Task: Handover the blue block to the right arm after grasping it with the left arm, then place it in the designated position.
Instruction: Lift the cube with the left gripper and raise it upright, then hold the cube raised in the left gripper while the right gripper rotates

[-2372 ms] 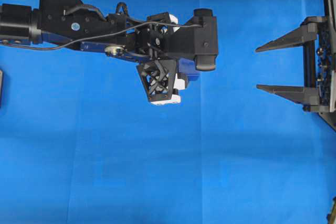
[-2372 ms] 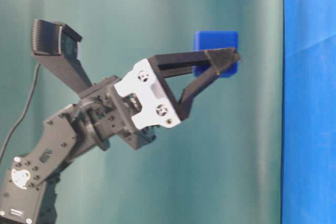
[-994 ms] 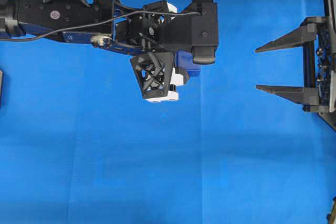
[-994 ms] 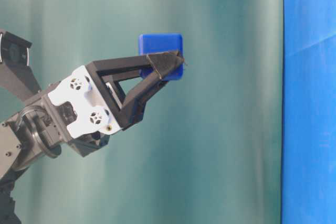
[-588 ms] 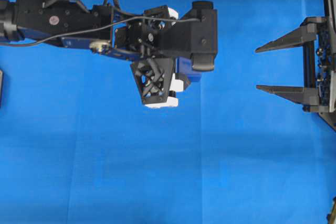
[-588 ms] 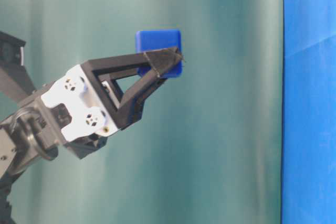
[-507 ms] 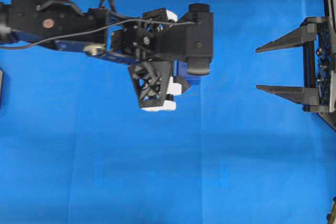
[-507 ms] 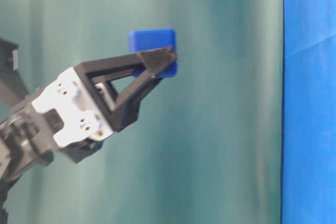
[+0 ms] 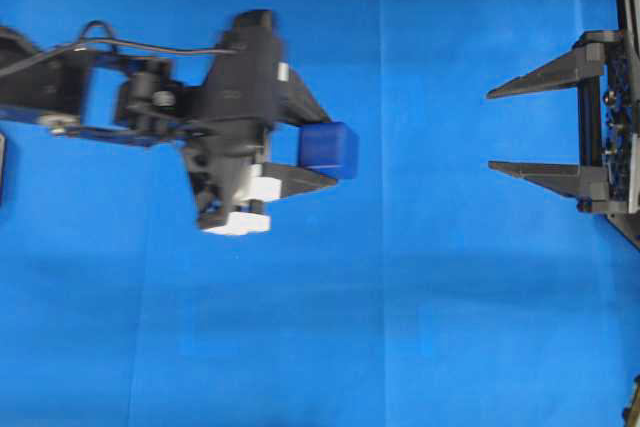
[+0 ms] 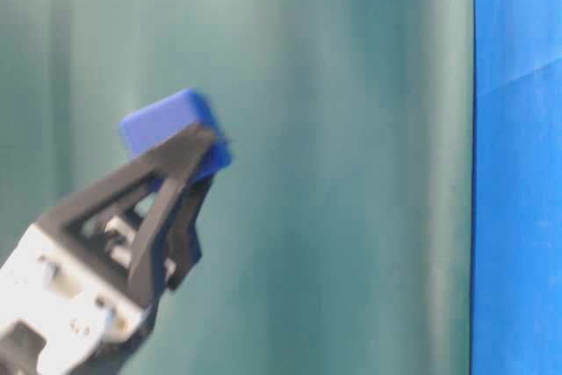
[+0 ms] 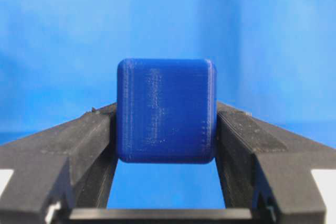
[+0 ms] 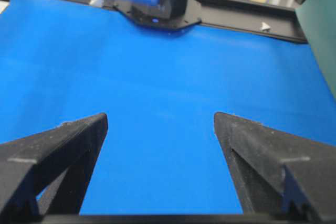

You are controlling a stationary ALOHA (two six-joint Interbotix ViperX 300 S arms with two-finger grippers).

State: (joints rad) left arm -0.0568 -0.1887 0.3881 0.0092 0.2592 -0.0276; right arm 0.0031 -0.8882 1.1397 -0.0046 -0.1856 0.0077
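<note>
A blue cloth (image 9: 300, 347) is spread under both arms. The right gripper (image 9: 500, 130) is seen at three o'clock, spread wide and empty. Near the centre the left gripper (image 9: 325, 152) is clenched on the block (image 9: 328, 149), which is pinched at the fingertips (image 11: 94, 129) above the cloth. For a clean handover, the block is best presented between the waiting fingers with its free faces exposed, and released only once it is clamped.
</note>
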